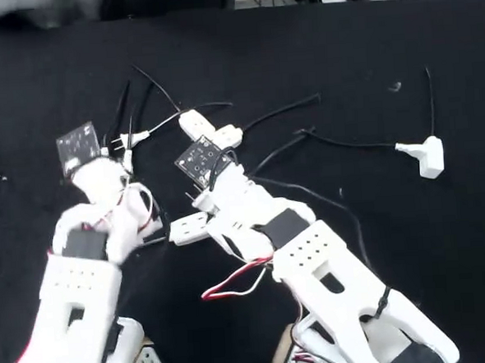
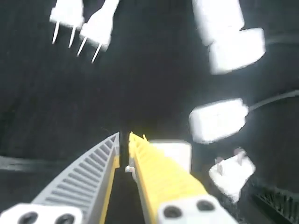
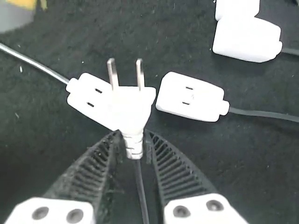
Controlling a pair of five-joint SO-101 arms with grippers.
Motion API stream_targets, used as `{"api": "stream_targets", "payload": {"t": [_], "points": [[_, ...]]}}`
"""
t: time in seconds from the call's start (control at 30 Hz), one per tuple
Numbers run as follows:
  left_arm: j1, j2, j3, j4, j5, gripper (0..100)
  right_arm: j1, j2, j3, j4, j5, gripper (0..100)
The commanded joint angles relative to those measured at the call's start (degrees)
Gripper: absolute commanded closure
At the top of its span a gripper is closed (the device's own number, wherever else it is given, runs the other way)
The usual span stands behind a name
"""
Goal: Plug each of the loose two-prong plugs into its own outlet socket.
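One two-prong plug (image 3: 129,106) stands gripped by its cord end in the right gripper (image 3: 132,138), whose black ribbed fingers are closed snugly on its neck, both prongs pointing away from the wrist. It hovers over two white outlet sockets: one socket (image 3: 85,94) lies partly behind the plug body, and a second socket (image 3: 191,97) lies just beside it, slots facing up. Farther off, two more white cord ends (image 3: 246,39) lie touching each other; I cannot tell whether they are plugs or sockets. Two loose plugs (image 2: 65,14) (image 2: 99,30) lie side by side ahead of the left gripper (image 2: 124,138), prongs pointing roughly the same way. Its grey and yellow fingers are drawn almost together with only a thin dark slit between them, and I cannot tell whether anything is pinched there. One more white cord end (image 1: 427,155) lies well apart on the right of the black table (image 1: 342,60). Thin black cords trail across the table between these pieces.
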Motion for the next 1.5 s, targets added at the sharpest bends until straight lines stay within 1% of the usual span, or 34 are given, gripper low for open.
{"api": "stream_targets", "payload": {"t": [0.0, 0.07, 0.13, 0.33, 0.4, 0.5, 0.6, 0.63, 0.7, 0.83, 0.93, 1.0, 1.13, 1.27, 1.47], "points": [[-0.9, -10.4, 8.6, -10.6, 0.4, 95, 0.0, -0.1, -0.3, -1.6, -0.5, 98.8], [-0.6, -15.2, 11.7, -12.1, 0.4, 95, -1.9, 0.0, -0.3, -1.6, -0.5, 98.8], [-0.5, -19.8, 13.0, -11.4, 0.4, 95, -3.7, 0.1, -0.3, -1.6, -0.5, 98.8], [0.0, -32.3, 14.0, -5.7, 0.5, 95, -4.3, 0.1, -0.3, -1.7, -0.1, 98.8], [1.8, -35.5, 15.8, -5.3, 0.5, 95, -4.4, 0.1, -0.3, -1.7, -0.4, 98.8], [5.4, -38.7, 19.5, -6.7, -0.3, 95, -4.4, -0.1, -0.3, -1.7, -0.4, 98.8], [7.2, -39.1, 21.1, -8.4, -6.6, 95, -4.5, -0.2, -0.3, -1.6, -0.4, 98.8], [7.4, -39.1, 21.2, -8.4, -7.6, 95, -4.6, -0.2, -0.3, -1.5, -0.4, 98.8], [7.9, -39.1, 21.2, -8.2, -8.6, 95, -5.1, -0.2, -0.3, -1.4, -0.4, 98.8], [8.0, -39.1, 20.0, -7.6, -11.3, 95, -9.1, -0.2, 0.5, -1.6, -0.2, 98.8], [8.5, -39.1, 16.5, -3.1, -12.2, 95, -9.4, -0.2, 0.6, -1.7, -0.2, 98.8], [10.2, -39.1, 15.8, -1.0, -12.9, 95, -9.3, -0.2, 0.6, -1.7, -0.1, 98.8], [11.6, -39.1, 17.9, -1.9, -16.3, 95, -9.4, -0.3, 0.5, -1.3, -0.1, 98.8], [11.4, -39.0, 19.5, -2.6, -16.5, 95, -9.7, -3.6, 0.9, -1.1, -0.1, 98.8], [11.2, -35.9, 19.5, -2.6, -17.9, 95, -9.3, -11.6, 1.5, 3.0, -0.1, 98.8]]}}
